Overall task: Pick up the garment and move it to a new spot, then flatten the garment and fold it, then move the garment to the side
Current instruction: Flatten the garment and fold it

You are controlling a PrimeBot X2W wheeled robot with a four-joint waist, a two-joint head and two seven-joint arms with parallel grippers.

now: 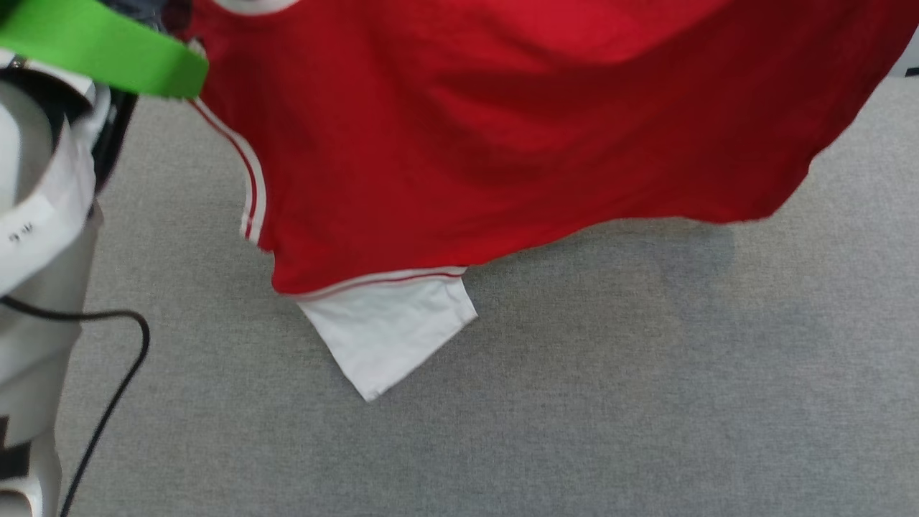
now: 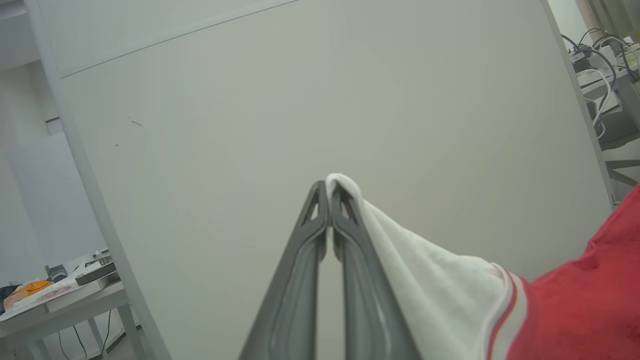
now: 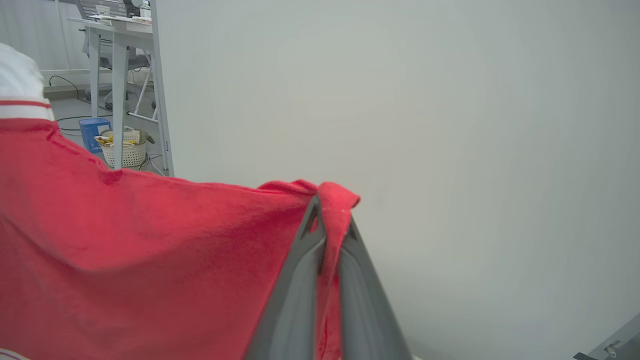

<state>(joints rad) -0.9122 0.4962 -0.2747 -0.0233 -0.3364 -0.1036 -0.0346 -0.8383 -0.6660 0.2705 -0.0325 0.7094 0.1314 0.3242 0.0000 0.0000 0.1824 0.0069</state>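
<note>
Leftmost in the head view, noted a blurred pale robot forearm [image 1: 36,215], a thin black cable [image 1: 108,402] looping down beside it, and a flat bright green band [image 1: 108,47] above, reaching as far as the cloth's edge. Next found the red jersey T-shirt with white short sleeves and red-white striped trim [image 1: 502,129] lifted and spread across the top of that view, over the grey felt tabletop [image 1: 646,395], with the red edge sagging lowest left of centre. Saw one white short sleeve [image 1: 388,330] dangling below that edge, corner down toward the felt; could not tell whether touching. Further right, saw the edge rise clear, with a soft shadow beneath. In the left wrist view, found the left gripper [image 2: 327,187] squeezed tight on a bunched white sleeve end, with the red body [image 2: 590,310] trailing off right before a pale partition panel [image 2: 300,100]. In the right wrist view, saw the shirt [image 3: 125,240] stretching in from the left, past a white lattice basket [image 3: 122,150] on the floor behind, and found the right gripper [image 3: 327,202] likewise clamped together, pinching a fold of red fabric at the fingertips.
</note>
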